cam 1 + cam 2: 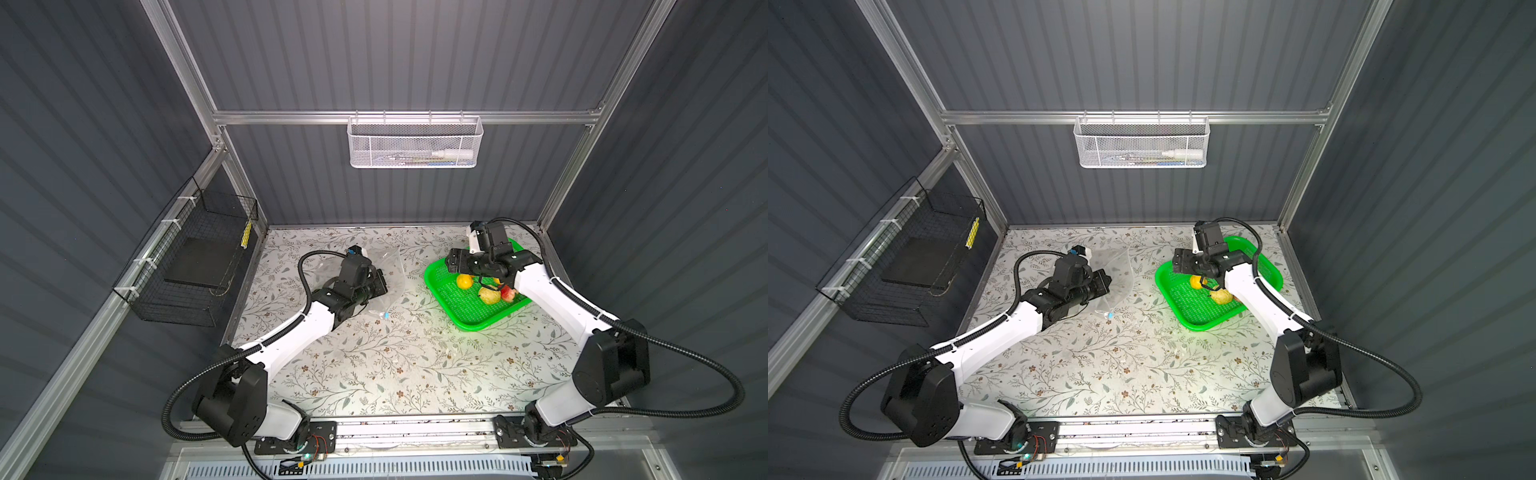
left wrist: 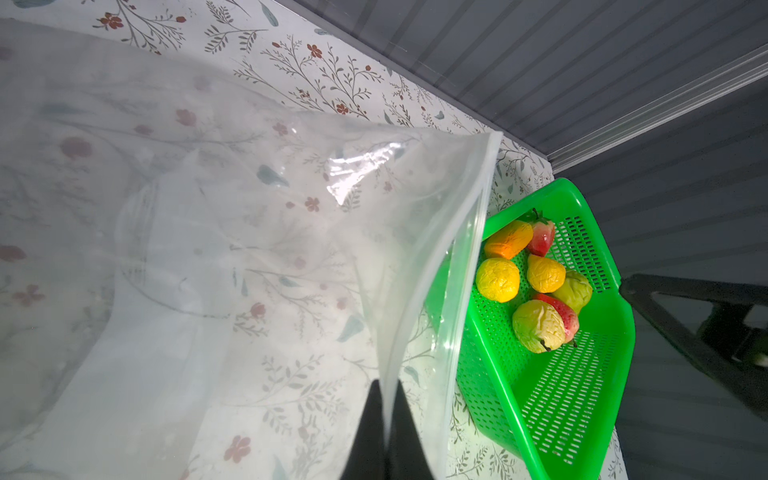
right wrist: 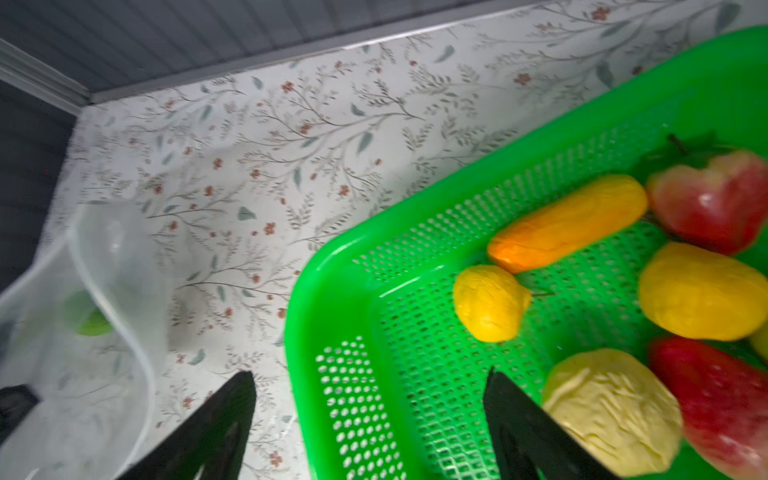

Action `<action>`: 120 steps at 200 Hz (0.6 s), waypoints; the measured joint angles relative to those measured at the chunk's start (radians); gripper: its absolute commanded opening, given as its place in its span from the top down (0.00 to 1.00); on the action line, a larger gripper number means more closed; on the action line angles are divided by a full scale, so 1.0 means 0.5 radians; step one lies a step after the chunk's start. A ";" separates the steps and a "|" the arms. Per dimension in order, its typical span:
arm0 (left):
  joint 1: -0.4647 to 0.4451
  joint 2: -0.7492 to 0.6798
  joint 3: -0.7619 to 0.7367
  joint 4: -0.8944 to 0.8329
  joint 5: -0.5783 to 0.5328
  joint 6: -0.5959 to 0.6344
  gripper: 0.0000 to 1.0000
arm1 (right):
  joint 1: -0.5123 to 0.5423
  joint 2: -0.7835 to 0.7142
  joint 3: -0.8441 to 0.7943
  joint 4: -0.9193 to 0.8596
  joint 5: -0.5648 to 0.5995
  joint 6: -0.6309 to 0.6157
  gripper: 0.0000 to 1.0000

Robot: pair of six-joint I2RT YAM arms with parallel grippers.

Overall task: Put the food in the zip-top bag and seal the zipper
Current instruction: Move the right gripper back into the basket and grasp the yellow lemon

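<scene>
In both top views the left gripper (image 1: 380,283) is raised over the clear zip-top bag (image 1: 388,266), centre left on the floral table (image 1: 395,365). The blue slider (image 1: 387,316) sits at the bag's near edge. The right gripper (image 1: 467,272) hangs over the green perforated basket (image 1: 476,327) at centre right, above the toy fruit (image 1: 489,296).

In the left wrist view the fingers (image 2: 370,432) are pinched on the bag's mouth edge, near the zipper (image 2: 478,249), and hold the film up. Seven fruits lie in the basket beyond.

In the right wrist view the jaws stand wide apart and empty. One finger is outside the basket's rim, the other inside by a pale yellow fruit (image 3: 611,411).
</scene>
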 measured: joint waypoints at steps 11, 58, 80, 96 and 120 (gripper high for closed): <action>0.000 0.000 0.000 0.001 0.000 -0.001 1.00 | -0.002 0.056 0.014 -0.088 0.079 -0.056 0.13; 0.000 0.000 0.000 0.017 -0.001 -0.007 1.00 | 0.000 0.378 0.185 -0.340 0.359 -0.354 0.11; 0.000 0.000 0.000 0.016 -0.002 -0.006 1.00 | 0.000 0.521 0.320 -0.395 0.461 -0.475 0.11; 0.000 0.000 0.000 0.014 -0.008 -0.006 1.00 | 0.000 0.614 0.409 -0.415 0.520 -0.542 0.11; 0.000 0.000 0.000 0.014 -0.014 -0.005 1.00 | 0.000 0.735 0.516 -0.440 0.565 -0.614 0.12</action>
